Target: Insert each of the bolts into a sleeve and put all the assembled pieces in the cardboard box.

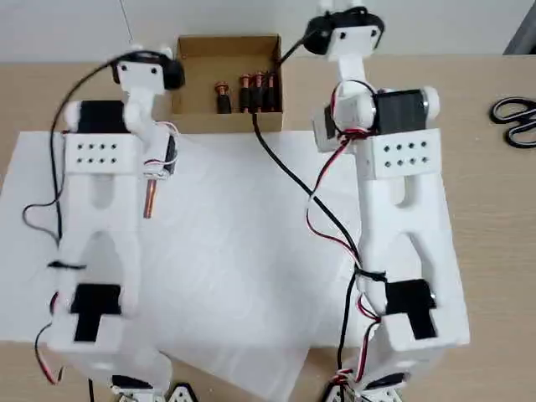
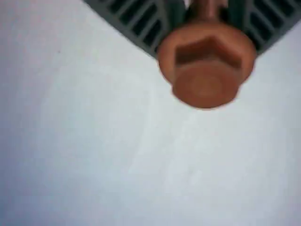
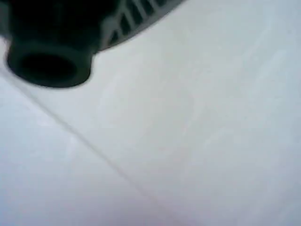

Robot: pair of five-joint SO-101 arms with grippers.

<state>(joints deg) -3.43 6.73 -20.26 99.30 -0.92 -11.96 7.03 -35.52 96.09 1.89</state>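
Note:
My left gripper [image 1: 156,174] is shut on a copper bolt [image 1: 149,198] and holds it above the white sheet [image 1: 234,251]. In the left wrist view the bolt's hexagonal head [image 2: 205,66] sticks out from between the grey ribbed fingers [image 2: 136,19]. My right gripper [image 1: 325,132] is shut on a black sleeve [image 3: 49,61], whose open end shows over the white sheet [image 3: 188,117]. The cardboard box [image 1: 191,50] stands at the back between the arms, with several assembled pieces [image 1: 249,92] lying inside.
Black scissors [image 1: 515,119] lie on the wooden table [image 1: 486,209] at the far right. A black cable [image 1: 289,176] crosses the sheet from the box toward the right arm's base.

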